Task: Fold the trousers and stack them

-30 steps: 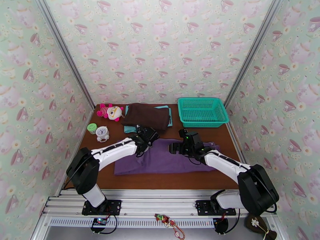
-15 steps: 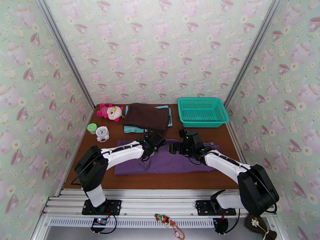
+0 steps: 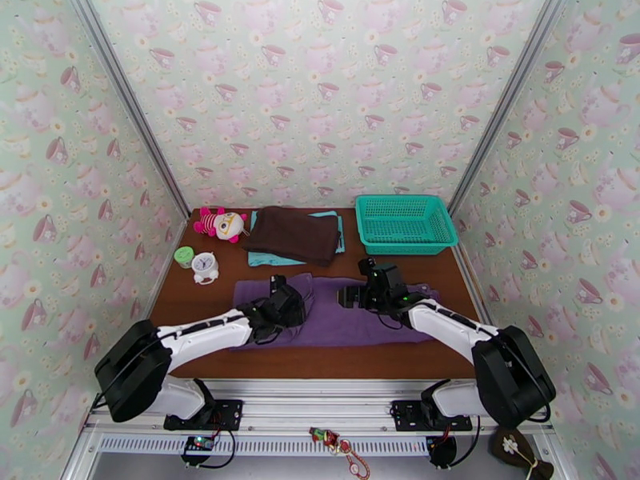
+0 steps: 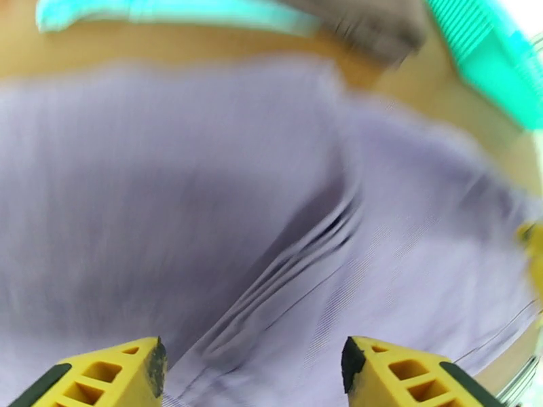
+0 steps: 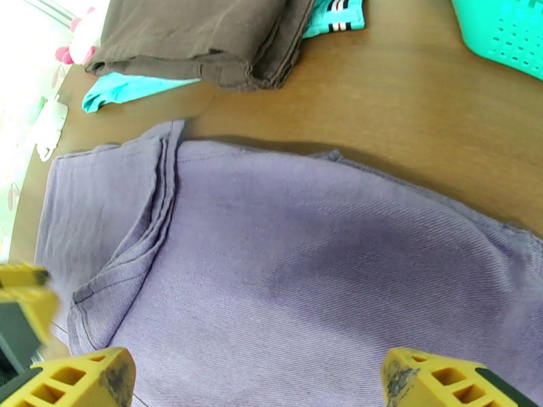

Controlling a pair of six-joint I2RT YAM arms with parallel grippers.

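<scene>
Left gripper [image 3: 288, 304] hovers low over the left part of the trousers [image 3: 344, 322], jaws spread and empty; the purple cloth lies flat on the table [image 3: 198, 302] between both arms, a layered fold down its left side. Soft, thin, light stuff, likely to sag and slip, so pinch a stitched edge or corner, all layers together. Right gripper [image 3: 350, 296] hangs over the right half, jaws wide, holding nothing.

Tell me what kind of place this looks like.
Likely a robot test booth dressed as a home: teacup-wallpaper panels in metal framing, left arm and right arm bolted to a rail, purple trousers on the table.
</scene>
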